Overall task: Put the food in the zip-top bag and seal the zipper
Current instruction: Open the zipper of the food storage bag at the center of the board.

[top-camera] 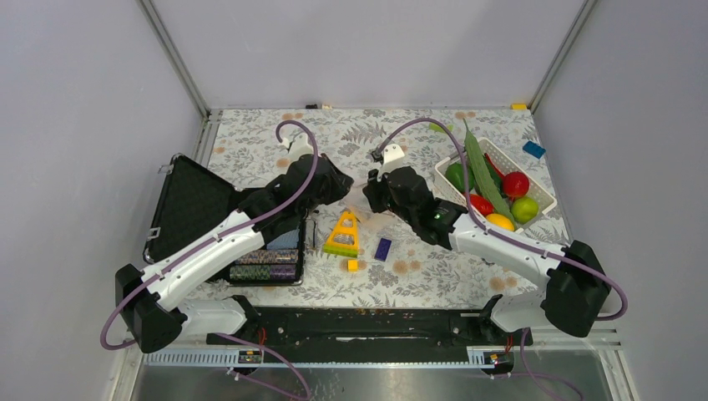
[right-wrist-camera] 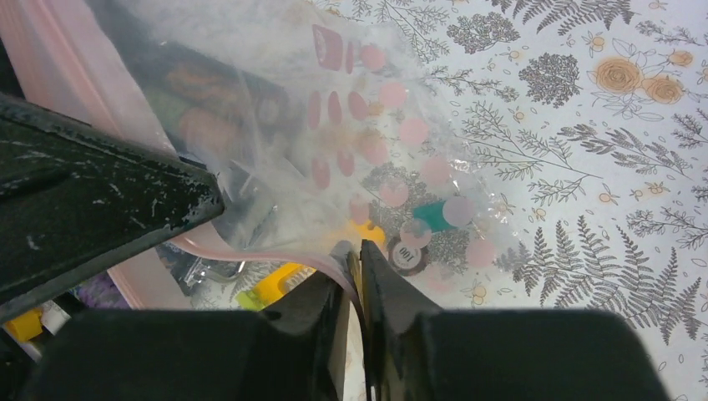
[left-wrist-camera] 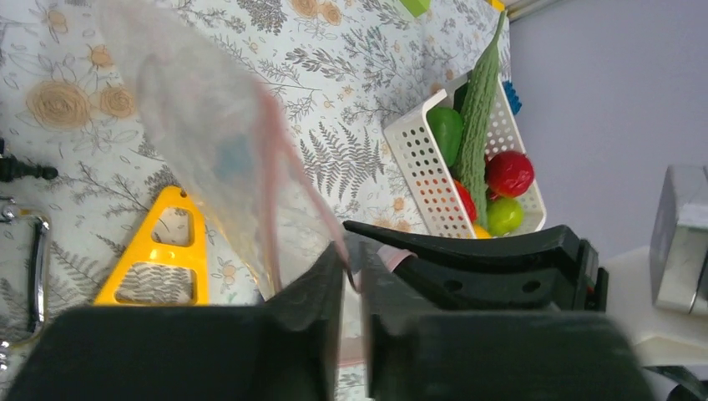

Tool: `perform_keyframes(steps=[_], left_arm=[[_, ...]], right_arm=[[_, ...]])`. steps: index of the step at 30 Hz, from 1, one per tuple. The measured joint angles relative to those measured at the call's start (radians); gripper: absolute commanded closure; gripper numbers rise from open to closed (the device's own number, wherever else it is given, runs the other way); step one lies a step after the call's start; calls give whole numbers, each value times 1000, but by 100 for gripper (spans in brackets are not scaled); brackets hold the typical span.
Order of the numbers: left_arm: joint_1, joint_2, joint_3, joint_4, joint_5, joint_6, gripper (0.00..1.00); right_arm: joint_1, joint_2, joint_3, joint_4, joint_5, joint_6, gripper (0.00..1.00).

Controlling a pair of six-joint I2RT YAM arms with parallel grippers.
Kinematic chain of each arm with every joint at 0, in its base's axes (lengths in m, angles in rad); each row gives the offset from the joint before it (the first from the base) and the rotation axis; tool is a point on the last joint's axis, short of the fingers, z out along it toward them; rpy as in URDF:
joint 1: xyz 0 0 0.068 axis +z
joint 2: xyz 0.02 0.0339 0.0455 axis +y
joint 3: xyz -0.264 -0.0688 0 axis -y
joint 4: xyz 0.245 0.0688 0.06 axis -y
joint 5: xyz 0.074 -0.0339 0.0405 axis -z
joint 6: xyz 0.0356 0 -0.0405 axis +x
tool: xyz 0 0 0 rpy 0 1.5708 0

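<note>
The clear zip-top bag hangs between my two grippers above the table; it also shows in the right wrist view. My left gripper is shut on its pinkish-red zipper. My right gripper is shut on the zipper at the other side. In the top view the left gripper and right gripper almost meet. The food lies in the white basket: a long green cucumber, a red fruit, a green fruit and a yellow fruit.
A yellow triangular toy, a dark blue brick and a small yellow brick lie below the grippers. An open black case with chips sits at the left. A blue brick lies at the far right.
</note>
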Motion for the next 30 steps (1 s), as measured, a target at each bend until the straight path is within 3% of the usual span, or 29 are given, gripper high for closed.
perform_keyframes(steps=[3,5,6,7,15,22,30], left_arm=[[0,0,0,10,21,32,39],[0,0,2,17,43,60,15],[0,0,6,19,57,74,6],[0,0,9,21,67,89,2],[-27,-67,28,-23,77,219,1],[-32,-163,28,-111,-51,245,1],[-32,-60,28,-91,-61,201,10]], right_arm=[[0,3,0,-1,2,8,99],[0,3,0,4,2,16,100],[0,3,0,4,3,23,100],[0,3,0,4,5,31,100],[0,-45,3,-37,68,118,100],[0,-85,8,-51,84,188,100],[0,-86,8,-51,75,236,100]])
